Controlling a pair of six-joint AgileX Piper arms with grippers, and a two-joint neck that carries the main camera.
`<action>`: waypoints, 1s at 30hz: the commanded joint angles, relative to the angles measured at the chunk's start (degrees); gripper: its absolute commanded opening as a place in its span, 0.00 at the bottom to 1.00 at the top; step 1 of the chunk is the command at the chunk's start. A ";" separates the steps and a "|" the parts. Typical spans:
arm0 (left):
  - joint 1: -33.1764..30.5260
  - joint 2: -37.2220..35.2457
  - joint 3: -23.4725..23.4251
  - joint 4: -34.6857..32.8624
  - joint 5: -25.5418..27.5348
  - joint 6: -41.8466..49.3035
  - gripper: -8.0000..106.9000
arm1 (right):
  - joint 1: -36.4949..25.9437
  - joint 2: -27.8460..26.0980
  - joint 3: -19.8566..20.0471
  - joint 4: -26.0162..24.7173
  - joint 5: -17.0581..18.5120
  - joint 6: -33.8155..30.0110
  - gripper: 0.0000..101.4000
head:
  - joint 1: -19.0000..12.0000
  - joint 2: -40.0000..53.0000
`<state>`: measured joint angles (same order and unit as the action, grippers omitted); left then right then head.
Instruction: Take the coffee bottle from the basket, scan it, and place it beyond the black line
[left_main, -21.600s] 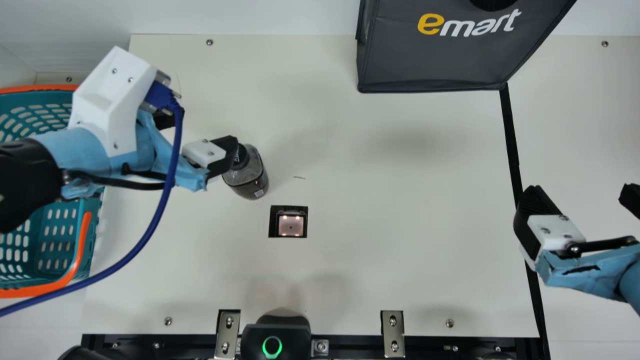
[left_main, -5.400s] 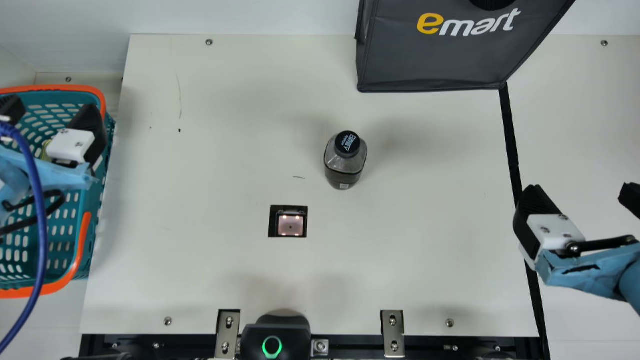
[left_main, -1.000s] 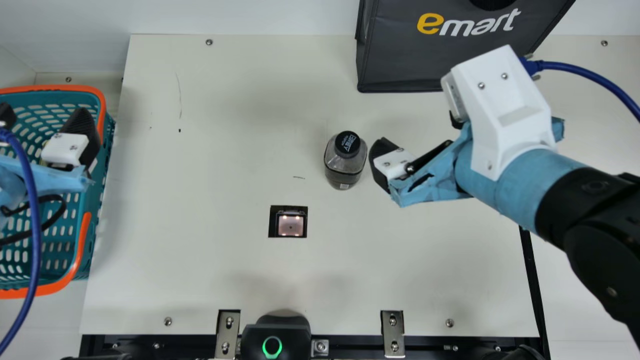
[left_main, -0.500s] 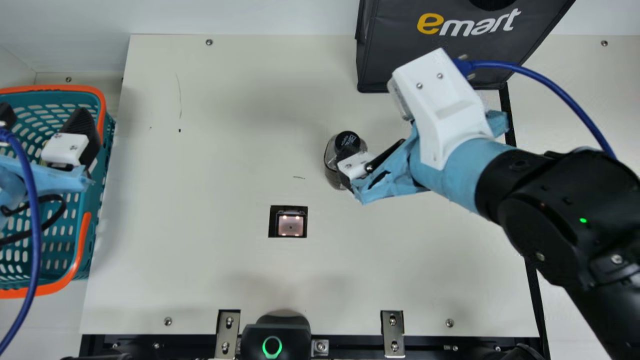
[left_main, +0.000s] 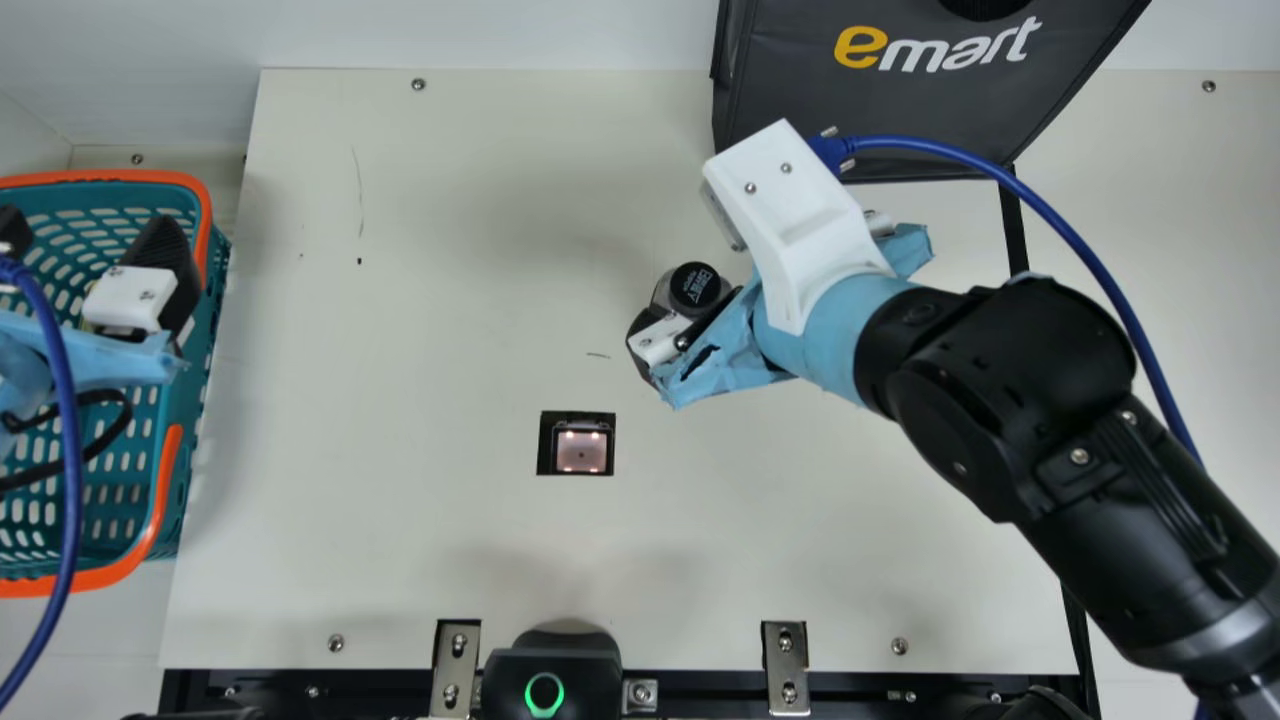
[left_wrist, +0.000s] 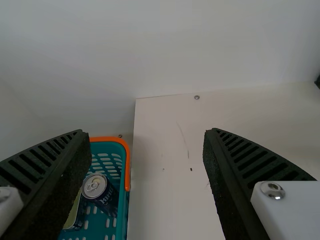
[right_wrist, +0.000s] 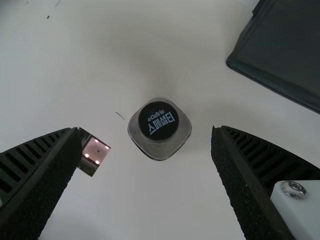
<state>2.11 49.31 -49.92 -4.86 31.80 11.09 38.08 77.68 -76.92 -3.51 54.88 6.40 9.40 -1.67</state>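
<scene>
Clear, black-capped coffee bottle (right_wrist: 159, 128), upright on the cream table (left_main: 420, 330).

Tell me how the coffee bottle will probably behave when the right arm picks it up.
Smooth and see-through, the coffee bottle looks stiff and might slip in a loose hold. Its squarish outline should make it unlikely to roll. Standing upright, it could tip if the right gripper closes its jaws on it unevenly.
</scene>
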 joint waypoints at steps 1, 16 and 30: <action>0.00 0.00 0.00 0.00 0.00 0.00 0.85 | 0.00 0.66 0.15 0.04 -0.42 0.03 0.90 | -1.48 0.09; 0.00 0.00 0.00 0.00 0.00 0.00 0.85 | -0.64 6.18 -0.01 0.98 -3.14 -0.24 0.90 | -1.48 0.09; 0.00 0.00 0.00 0.00 0.00 0.00 0.85 | -1.24 9.40 0.86 1.96 -4.75 -0.63 0.90 | -1.48 0.09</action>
<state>2.11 49.31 -49.92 -4.86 31.80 11.09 36.87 86.99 -76.04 -1.56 50.16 5.79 9.49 -1.67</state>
